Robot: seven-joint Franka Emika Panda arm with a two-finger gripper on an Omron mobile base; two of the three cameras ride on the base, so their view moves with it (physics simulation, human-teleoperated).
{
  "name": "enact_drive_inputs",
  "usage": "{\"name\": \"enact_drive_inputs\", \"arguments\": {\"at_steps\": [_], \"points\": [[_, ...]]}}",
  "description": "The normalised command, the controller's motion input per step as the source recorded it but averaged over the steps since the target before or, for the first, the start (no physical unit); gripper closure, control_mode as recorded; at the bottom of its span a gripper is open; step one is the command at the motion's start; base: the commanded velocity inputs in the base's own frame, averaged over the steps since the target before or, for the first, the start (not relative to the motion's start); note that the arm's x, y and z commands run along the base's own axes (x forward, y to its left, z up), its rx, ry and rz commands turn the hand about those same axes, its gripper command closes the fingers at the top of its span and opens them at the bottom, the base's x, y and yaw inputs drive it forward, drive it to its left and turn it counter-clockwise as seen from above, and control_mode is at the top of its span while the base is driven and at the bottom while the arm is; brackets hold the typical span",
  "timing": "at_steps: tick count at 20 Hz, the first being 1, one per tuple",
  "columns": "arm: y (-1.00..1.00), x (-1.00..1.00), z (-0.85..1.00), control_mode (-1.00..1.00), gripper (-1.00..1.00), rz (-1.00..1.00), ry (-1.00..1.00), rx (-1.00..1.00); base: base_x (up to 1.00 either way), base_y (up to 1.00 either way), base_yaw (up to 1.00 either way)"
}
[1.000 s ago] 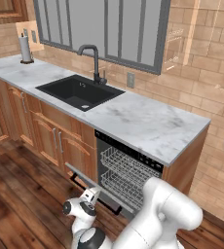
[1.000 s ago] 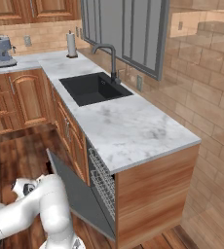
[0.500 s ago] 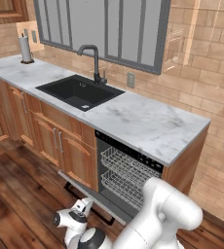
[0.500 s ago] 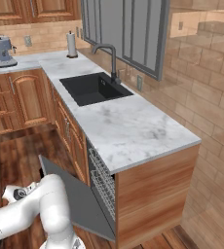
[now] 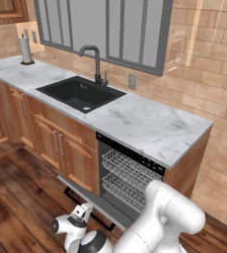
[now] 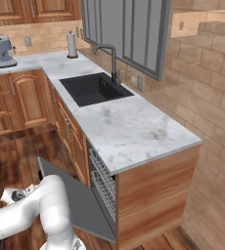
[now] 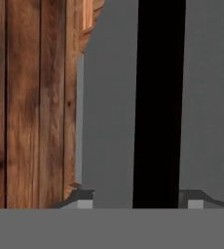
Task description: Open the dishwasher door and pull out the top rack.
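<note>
Hand view is looking closely at the dishwasher door point(image 7: 114, 121), a flat grey panel, with its black bar handle point(image 7: 158, 102) running straight up from between the two fingertips. One fingertip point(image 7: 82, 199) is standing on one side of the bar and the other on the opposite side, and both are apart from it, so the gripper point(image 7: 139, 203) is spread and is grasping nothing. Beyond the first fingertip, past the edge of the panel, the wooden floor point(image 7: 31, 97) is showing.

Left base view is showing the dishwasher door point(image 5: 93, 200) hanging partly open, at a slant above the floor point(image 5: 21, 197), with the gripper point(image 5: 81, 213) just at its front edge by the handle. Behind the door, further from the fingers, the top rack point(image 5: 130, 168) is sitting inside the machine under the marble counter point(image 5: 135, 123), and the lower rack point(image 5: 123, 190) is sitting below it. Both racks are staying within the opening.

Right base view is showing the open door point(image 6: 80, 195) from the side, and the white arm point(image 6: 41, 205) is bending low in front of it.
</note>
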Motion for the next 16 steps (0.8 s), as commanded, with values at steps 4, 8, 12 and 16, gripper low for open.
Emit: {"name": "enact_drive_inputs", "arguments": {"at_steps": [4,8,12,16], "points": [[0.20,-0.38,-0.07,-1.00,-1.00,-0.01,-0.04,-0.03,0.00,0.00,0.00],[0.04,-0.53,0.36,-1.00,-1.00,0.00,-0.13,0.00,0.00,0.00,0.00],[0.01,-0.65,0.56,-1.00,-1.00,0.00,-0.26,0.00,0.00,0.00,0.00],[0.12,-0.77,0.53,-1.00,-1.00,0.00,-0.38,-0.03,0.00,0.00,0.00]]}}
